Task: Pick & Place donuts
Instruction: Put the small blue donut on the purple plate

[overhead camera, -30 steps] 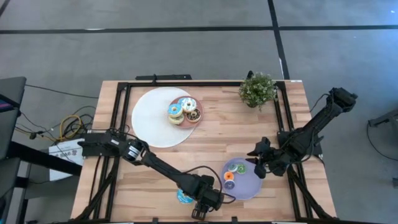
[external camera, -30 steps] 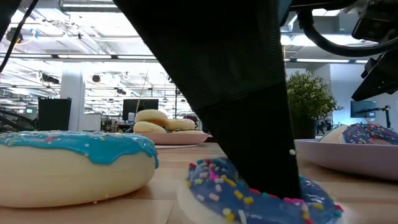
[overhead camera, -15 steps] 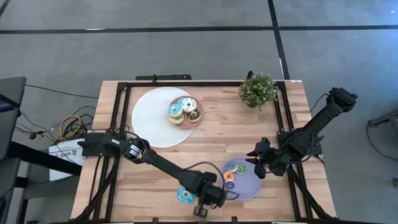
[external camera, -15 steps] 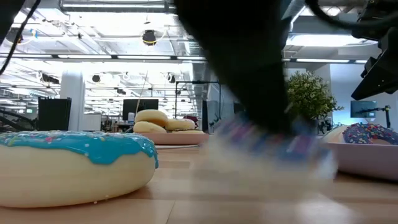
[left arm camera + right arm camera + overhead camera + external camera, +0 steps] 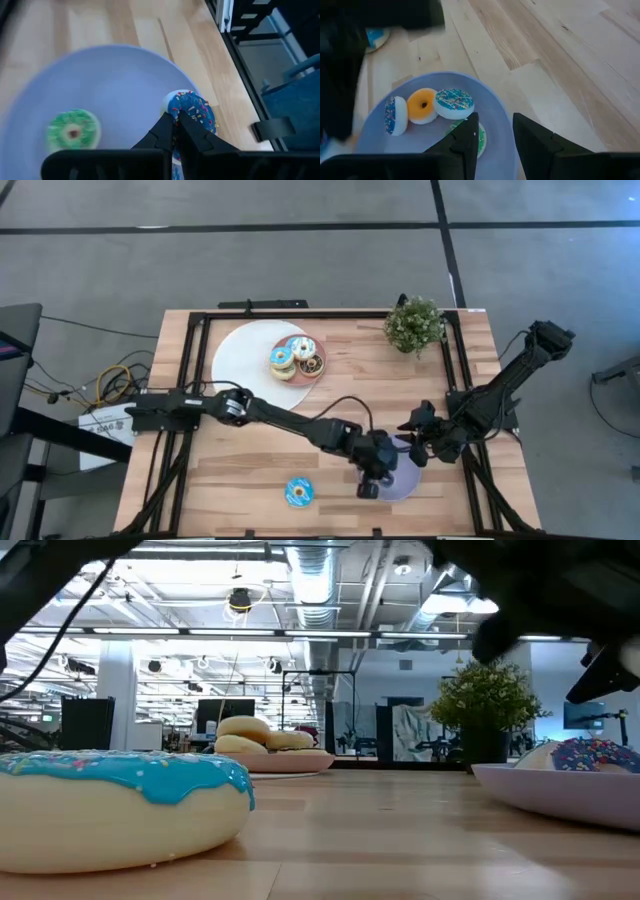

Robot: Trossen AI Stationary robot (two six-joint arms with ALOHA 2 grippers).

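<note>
A lavender plate (image 5: 405, 480) (image 5: 110, 85) (image 5: 490, 110) lies near the table's front right. On it rest a green donut (image 5: 74, 129), an orange donut (image 5: 422, 105) and a teal-blue donut (image 5: 453, 102). My left gripper (image 5: 368, 486) (image 5: 175, 122) reaches over the plate's left part, shut on a dark blue sprinkled donut (image 5: 194, 107) (image 5: 390, 116). A light blue donut (image 5: 298, 492) (image 5: 120, 805) lies flat on the table to the plate's left. My right gripper (image 5: 413, 442) (image 5: 492, 137) stands open over the plate's far right rim, holding nothing. My left gripper pinches the dark blue donut's rim (image 5: 183, 107) between its two fingertips. The fingers slant down, coming from the table's left. The donut stands on edge past the fingertips, over the lavender plate; whether its lower rim touches the plate I cannot tell.
Several donuts sit on a pink plate (image 5: 322, 363) (image 5: 285, 762), which overlaps a large white plate (image 5: 245, 375) at the far left. A potted plant (image 5: 413, 323) (image 5: 488, 705) stands at the far right. A black frame (image 5: 190, 380) borders the table.
My left gripper has risen from the table's near edge with the dark blue donut and swung toward the right, to the lavender plate. The donut, flat on the wood a second ago, is lifted clear of the table and now stands on edge over the plate.
</note>
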